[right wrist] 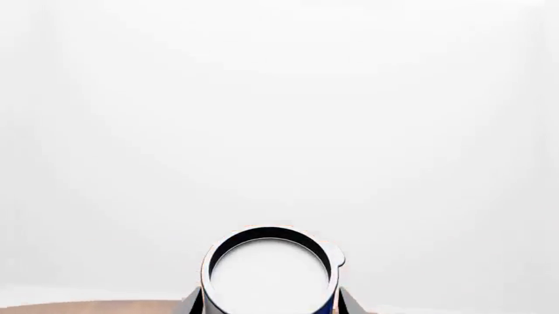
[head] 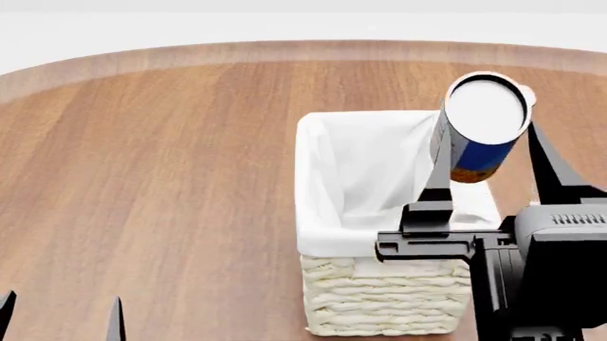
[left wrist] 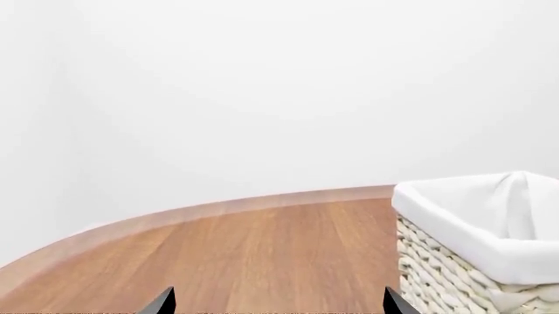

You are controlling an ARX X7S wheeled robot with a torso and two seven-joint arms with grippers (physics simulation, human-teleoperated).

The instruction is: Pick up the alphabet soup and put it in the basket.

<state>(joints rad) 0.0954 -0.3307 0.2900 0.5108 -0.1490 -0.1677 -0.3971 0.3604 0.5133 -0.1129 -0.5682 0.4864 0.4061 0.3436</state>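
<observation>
One white-topped, blue-labelled alphabet soup (head: 482, 128)

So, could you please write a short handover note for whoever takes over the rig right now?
Right end effector: shut on the small cylindrical alphabet soup can with white top and blue label, held in the air by the right rim of the cream woven wicker basket with white cloth liner.
Left end effector: open, holding nothing, low over the wooden table.
Done: can picked up.
Left: centre it over the basket, lower, release.

no readable text, soup can (head: 482, 135) label illegible
</observation>
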